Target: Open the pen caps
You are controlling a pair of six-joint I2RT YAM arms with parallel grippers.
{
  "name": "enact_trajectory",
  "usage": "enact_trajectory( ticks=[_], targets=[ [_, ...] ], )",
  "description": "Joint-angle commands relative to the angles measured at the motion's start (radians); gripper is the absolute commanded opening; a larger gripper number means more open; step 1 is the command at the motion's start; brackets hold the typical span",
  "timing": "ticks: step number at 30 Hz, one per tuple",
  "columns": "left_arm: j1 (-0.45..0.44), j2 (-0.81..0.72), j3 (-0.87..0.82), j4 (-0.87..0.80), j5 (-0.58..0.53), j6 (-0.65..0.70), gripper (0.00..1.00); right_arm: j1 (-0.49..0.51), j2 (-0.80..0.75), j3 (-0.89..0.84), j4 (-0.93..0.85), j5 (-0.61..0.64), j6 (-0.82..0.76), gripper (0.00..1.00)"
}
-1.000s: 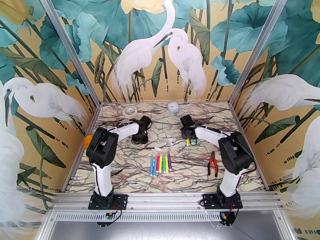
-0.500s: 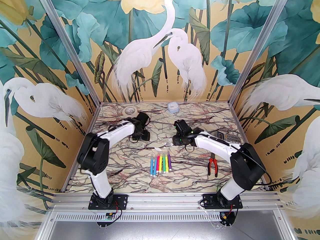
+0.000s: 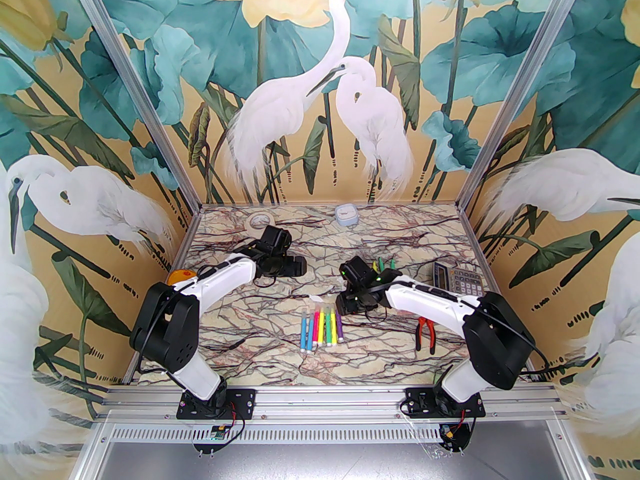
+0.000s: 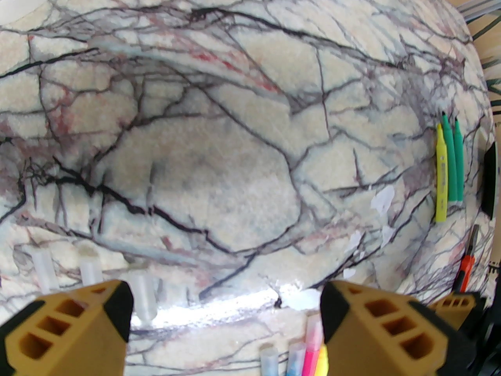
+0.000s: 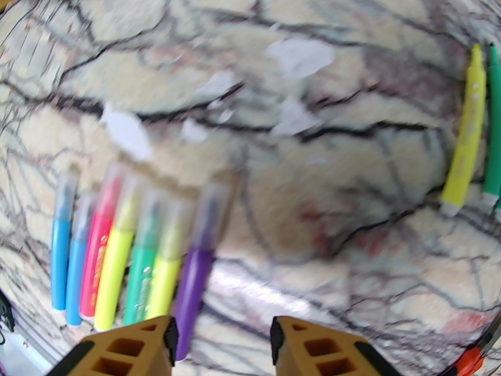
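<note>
Three walls [image 3: 320, 93] carry a mural of white egrets, teal lotus leaves and pale yellow blooms on tan. Aluminium posts [image 3: 135, 88] mark the corners. The desk [image 3: 280, 363] is cream marble-patterned with dark veins, with an aluminium rail [image 3: 330, 398] along its near edge.

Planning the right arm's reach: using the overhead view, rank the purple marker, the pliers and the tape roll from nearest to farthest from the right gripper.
1. Purple marker, just beside the right gripper, on its left.
2. Pliers, off to its right, nearer the arm's base.
3. Tape roll, far back on the left, by the wall.
</note>
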Motion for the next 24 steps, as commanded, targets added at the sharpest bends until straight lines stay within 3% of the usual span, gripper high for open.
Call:
enact_trajectory(
  ticks=[1,14,24],
  targets=[
    [0.012,-0.055,-0.033,0.094,0.017,-0.015,0.84,0.028,0.043,0.015,-0.042,-0.025,0.03,0.44],
    [0.058,-0.104,-0.08,0.133,0.012,-0.004,0.84,0.104,0.155,0.089,-0.085,-0.002,0.068,0.41],
    [0.069,-0.106,-0.085,0.143,0.031,0.003,0.84,0.106,0.202,0.122,-0.134,0.06,0.085,0.35]
  ],
)
